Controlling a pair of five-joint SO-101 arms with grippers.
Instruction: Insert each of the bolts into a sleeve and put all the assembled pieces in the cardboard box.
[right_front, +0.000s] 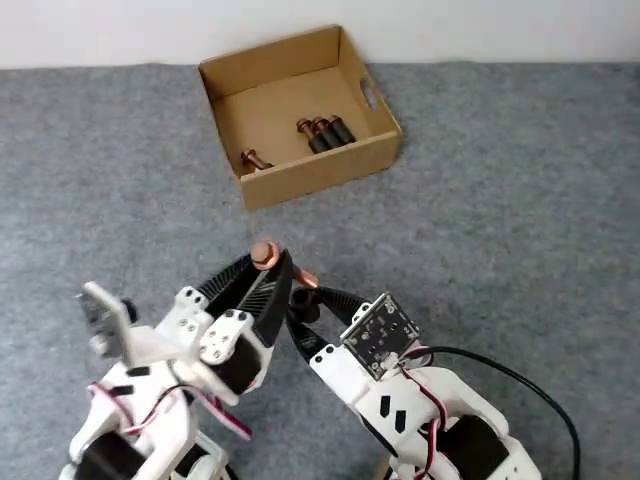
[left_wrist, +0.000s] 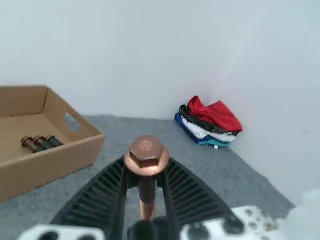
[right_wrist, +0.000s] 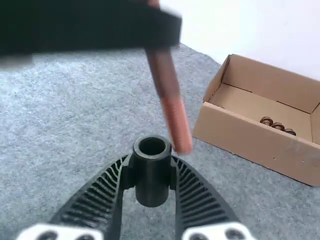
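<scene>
My left gripper (right_front: 262, 264) is shut on a copper bolt (right_front: 263, 253), whose hex head (left_wrist: 146, 155) stands above the fingers. In the right wrist view the bolt's shaft (right_wrist: 170, 95) hangs tilted from the left gripper (right_wrist: 90, 25), and its tip sits beside the rim of a black sleeve (right_wrist: 151, 170), just off the bore. My right gripper (right_wrist: 151, 180) is shut on that sleeve and holds it upright, bore facing up. The cardboard box (right_front: 310, 177) stands farther back with several assembled pieces (right_front: 325, 132) inside.
The grey carpet (right_front: 520, 200) spreads around the box and arms. A white wall (right_front: 500, 30) runs behind the box. A pile of folded clothes (left_wrist: 210, 120) lies against the wall. A black cable (right_front: 520, 380) loops by the right arm.
</scene>
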